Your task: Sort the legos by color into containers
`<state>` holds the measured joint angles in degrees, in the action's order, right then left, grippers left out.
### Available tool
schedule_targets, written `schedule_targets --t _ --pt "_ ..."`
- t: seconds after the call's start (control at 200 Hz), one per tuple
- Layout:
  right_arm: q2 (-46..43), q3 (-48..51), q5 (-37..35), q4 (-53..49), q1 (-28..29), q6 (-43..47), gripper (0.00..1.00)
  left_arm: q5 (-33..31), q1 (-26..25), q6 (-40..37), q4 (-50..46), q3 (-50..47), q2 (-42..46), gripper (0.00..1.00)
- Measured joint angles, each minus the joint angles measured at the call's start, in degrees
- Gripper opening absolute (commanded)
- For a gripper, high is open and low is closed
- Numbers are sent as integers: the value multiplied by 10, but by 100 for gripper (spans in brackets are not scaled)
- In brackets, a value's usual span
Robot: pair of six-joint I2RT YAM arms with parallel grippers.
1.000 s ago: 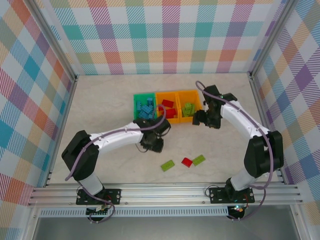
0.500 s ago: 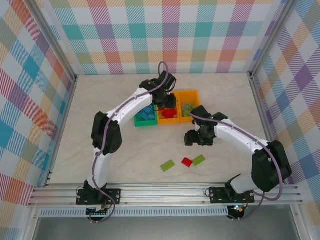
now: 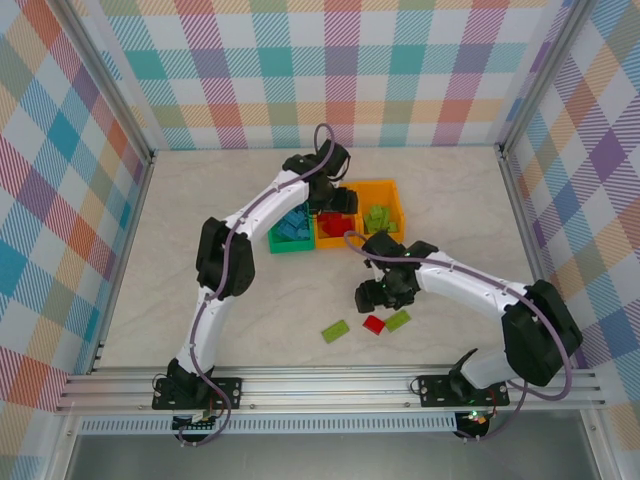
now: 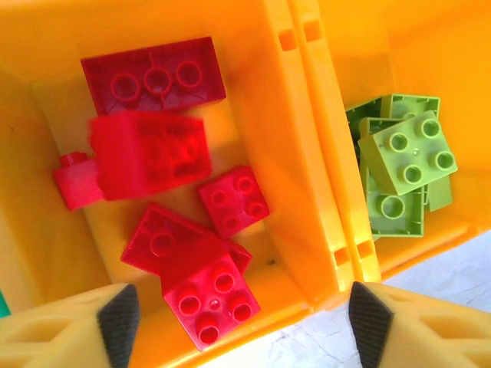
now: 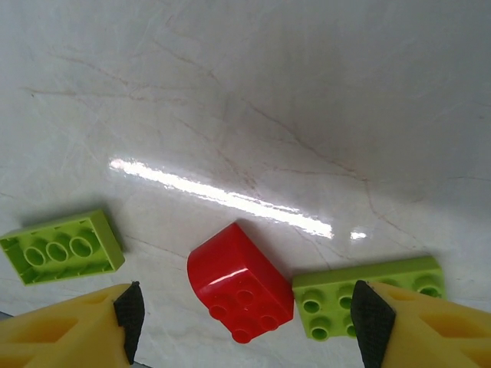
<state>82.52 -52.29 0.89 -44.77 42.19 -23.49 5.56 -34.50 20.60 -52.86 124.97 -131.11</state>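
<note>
Marbled tabletop (image 5: 230, 77) holds the red lego (image 5: 239, 293) just under the right claw (image 5: 251, 318), jaws apart, brick skewed between them; left claw (image 4: 238, 322) hangs spread, empty, over an orange container (image 4: 291, 153).

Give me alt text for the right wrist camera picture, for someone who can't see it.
A red lego lies untouched on the pale marbled table, centred between the yellow, black-tipped fingers of the open right gripper. A lime green lego lies apart at its left, and a second lime green lego lies close at its right.
</note>
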Motion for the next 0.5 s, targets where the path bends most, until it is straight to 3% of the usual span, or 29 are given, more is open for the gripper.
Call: schedule_targets --t 0.255,0.5 --pt "43 -8 -14 -35 63 15 70 4 1 24 31 -102 111 95" --pt "46 -8 -28 -59 81 22 71 4 5 40 69 -207 234 98"
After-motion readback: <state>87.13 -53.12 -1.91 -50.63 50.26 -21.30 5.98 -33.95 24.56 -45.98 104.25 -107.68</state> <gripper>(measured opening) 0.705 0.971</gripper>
